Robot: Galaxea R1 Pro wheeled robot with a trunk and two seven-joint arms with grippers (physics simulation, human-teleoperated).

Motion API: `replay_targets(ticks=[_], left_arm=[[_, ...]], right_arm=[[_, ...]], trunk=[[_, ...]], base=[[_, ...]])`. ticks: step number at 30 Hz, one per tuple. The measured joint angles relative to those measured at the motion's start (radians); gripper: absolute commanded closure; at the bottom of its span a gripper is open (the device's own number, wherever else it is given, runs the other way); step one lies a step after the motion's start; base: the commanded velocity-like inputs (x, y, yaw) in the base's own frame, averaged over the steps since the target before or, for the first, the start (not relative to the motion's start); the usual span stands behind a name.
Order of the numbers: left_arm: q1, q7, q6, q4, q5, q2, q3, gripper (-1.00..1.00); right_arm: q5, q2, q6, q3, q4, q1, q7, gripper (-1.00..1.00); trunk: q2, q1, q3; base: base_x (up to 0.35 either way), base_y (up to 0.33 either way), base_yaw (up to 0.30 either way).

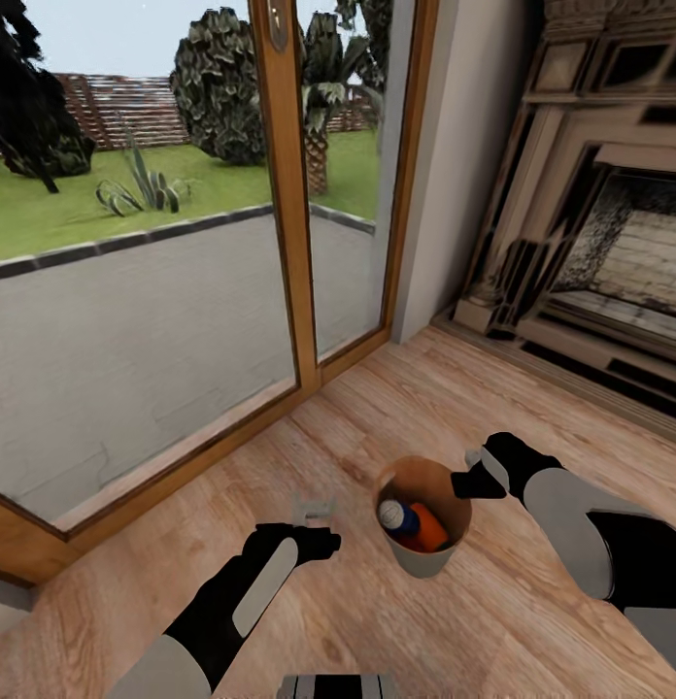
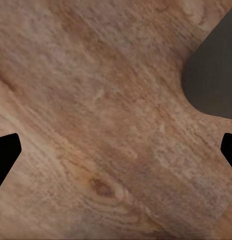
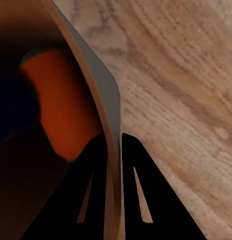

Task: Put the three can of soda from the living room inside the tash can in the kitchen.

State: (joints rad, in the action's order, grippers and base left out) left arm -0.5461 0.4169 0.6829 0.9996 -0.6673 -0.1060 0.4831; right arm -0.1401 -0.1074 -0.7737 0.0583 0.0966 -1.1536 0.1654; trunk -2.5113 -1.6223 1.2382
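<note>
The right pincer (image 3: 113,150) pinches the tash can's wall (image 3: 103,107), one finger inside, one outside. Past the inner finger lies an orange can of soda (image 3: 63,110) beside something dark blue. Wood floor (image 3: 181,90) spreads beyond the outer finger.

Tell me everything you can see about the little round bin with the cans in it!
The bin is small, round and tapered, pale grey outside and glossy copper-brown inside. It stands upright over the wood floor near the glass door. Inside lie a dark blue can and an orange can. The right gripper pinches its rim, one finger inside, one outside.
</note>
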Motion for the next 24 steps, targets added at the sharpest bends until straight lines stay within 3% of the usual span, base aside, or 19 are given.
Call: replay_targets(ticks=[6, 24], left_arm=[[0.0, -0.001, 0.0, 0.0, 0.0, 0.0, 0.0, -1.0], [0.0, -0.002, 0.0, 0.001, 0.0, -0.001, 0.0, -1.0]], right_arm=[[0.001, 0.0, 0.0, -0.004, 0.001, -0.002, 0.0, 1.0], [0.007, -0.002, 0.0, 0.0, 0.029, -0.001, 0.001, 1.0]], trunk=[[-0.002, -0.001, 0.023], [-0.006, 0.043, 0.092]], base=[[0.0, 0.0, 0.0], [0.0, 0.0, 0.0]])
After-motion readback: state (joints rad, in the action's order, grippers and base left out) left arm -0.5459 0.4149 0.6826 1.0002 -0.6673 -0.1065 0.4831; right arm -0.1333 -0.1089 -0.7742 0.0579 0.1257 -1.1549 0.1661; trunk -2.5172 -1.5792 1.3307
